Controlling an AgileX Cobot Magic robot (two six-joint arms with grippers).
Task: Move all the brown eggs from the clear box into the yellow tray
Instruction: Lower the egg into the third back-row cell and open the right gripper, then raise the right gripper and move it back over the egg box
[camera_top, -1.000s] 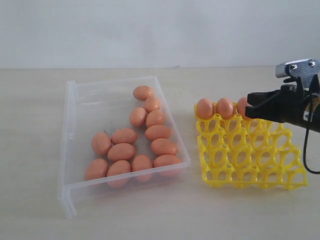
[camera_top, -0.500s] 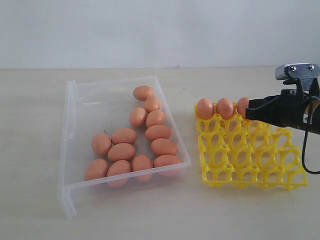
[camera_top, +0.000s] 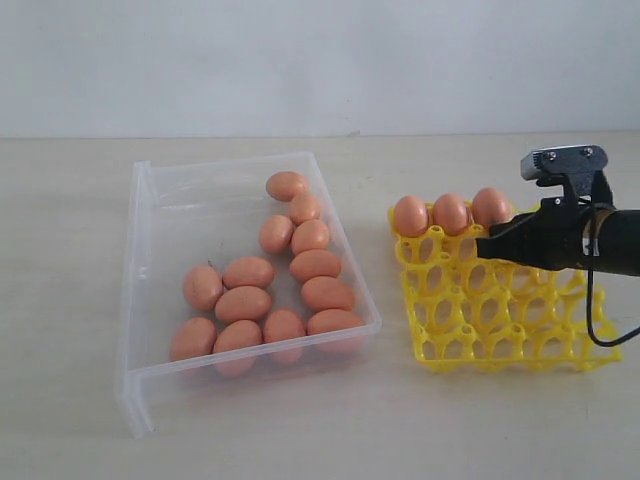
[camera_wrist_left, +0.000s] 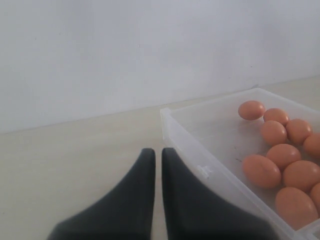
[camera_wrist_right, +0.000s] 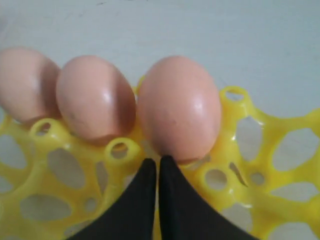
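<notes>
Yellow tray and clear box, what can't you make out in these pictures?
- Exterior view: the right gripper covers the tray's far right cups, so any egg there is hidden.
- Left wrist view: the frame edge cuts off the box, so its eggs cannot be counted there.
- Right wrist view: only part of the tray shows, and one egg is cut off by the edge.

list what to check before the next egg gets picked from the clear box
1. right gripper empty: ok, shut on nothing, over the yellow tray.
2. Right jaws open for a pickup: not ok, shut.
3. Three placed eggs seated in the tray's back row: ok.
4. Free cups in the tray: ok, the other rows are bare.
5. brown eggs left in the clear box: ok, thirteen.
6. left gripper out of the way: ok, shut, outside the box wall.
</notes>
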